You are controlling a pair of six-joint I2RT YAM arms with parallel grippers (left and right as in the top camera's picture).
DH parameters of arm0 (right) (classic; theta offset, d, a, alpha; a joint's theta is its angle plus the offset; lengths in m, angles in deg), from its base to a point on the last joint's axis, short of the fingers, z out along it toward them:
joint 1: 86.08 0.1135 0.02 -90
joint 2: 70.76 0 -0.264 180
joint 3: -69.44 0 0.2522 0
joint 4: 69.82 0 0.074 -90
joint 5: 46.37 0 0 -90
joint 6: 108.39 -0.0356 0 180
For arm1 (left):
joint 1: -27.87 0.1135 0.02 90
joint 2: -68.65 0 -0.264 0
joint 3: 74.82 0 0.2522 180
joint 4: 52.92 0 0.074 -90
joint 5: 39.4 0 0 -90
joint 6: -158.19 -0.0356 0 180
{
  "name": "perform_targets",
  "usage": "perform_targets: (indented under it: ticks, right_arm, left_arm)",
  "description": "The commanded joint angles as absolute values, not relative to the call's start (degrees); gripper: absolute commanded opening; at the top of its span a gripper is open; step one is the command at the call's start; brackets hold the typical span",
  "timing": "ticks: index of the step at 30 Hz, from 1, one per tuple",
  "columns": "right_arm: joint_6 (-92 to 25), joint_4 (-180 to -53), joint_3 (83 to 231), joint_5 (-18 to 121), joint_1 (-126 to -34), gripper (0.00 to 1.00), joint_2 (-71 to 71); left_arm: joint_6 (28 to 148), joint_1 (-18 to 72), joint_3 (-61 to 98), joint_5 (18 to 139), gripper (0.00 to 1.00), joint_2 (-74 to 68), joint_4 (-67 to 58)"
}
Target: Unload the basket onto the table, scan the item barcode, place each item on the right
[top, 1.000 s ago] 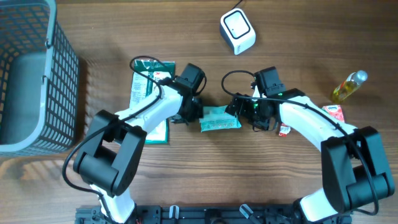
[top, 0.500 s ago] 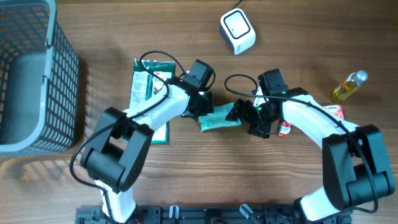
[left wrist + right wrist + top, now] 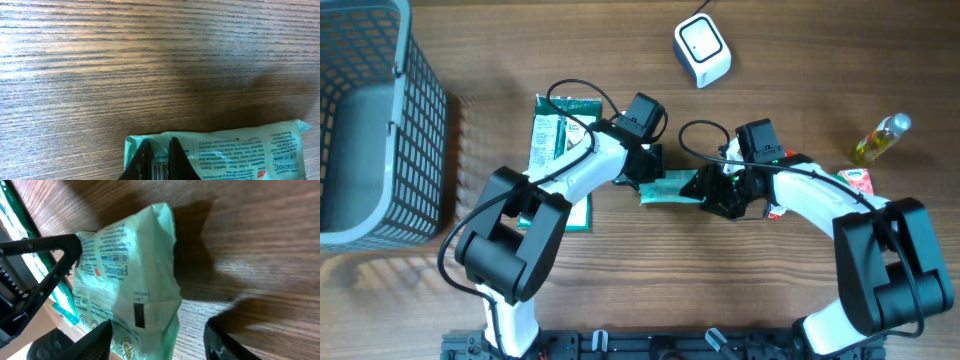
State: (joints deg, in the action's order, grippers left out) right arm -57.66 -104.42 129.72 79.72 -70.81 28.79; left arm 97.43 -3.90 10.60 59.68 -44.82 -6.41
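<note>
I am judging this as the regrasp step before scanning: my left gripper [image 3: 159, 150] is pinching fully shut on one crimped end of the pale green packet [image 3: 225, 150], holding it between my two arms over the wooden table [image 3: 150, 60], while my right gripper [image 3: 160, 332] is straddling the opposite end with its jaws apart, not yet clamping. The wrapper is looking like thin, glossy, crinkly film, soft, pillow-shaped and densely printed, so it is probably sagging easily. Next I am needing a firm right-side pinch, then turning the printed bars toward the white, rounded scanner [image 3: 702, 48], which is sitting well apart near the far edge
</note>
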Motion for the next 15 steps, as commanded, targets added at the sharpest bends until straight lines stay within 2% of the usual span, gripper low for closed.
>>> perform_targets:
  ticks: [1,8,11,15]
  right_arm:
    - [-59.1,-102.6,128.5,78.3,-70.7,0.5,30.7]
    - [-60.6,-95.2,128.5,78.2,-70.7,0.35,30.7]
    - [-60.5,-94.5,128.5,78.2,-70.7,0.33,30.7]
    - [-60.4,-94.6,128.5,76.9,-70.7,0.2,30.9]
  left_arm:
    - [96.5,-4.2,9.3,60.1,0.04,-48.7,-5.6]
    - [96.5,-4.2,9.3,60.1,0.04,-48.7,-5.6]
    - [96.5,-4.2,9.3,60.1,0.04,-48.7,-5.6]
    - [96.5,-4.2,9.3,60.1,0.04,-48.7,-5.6]
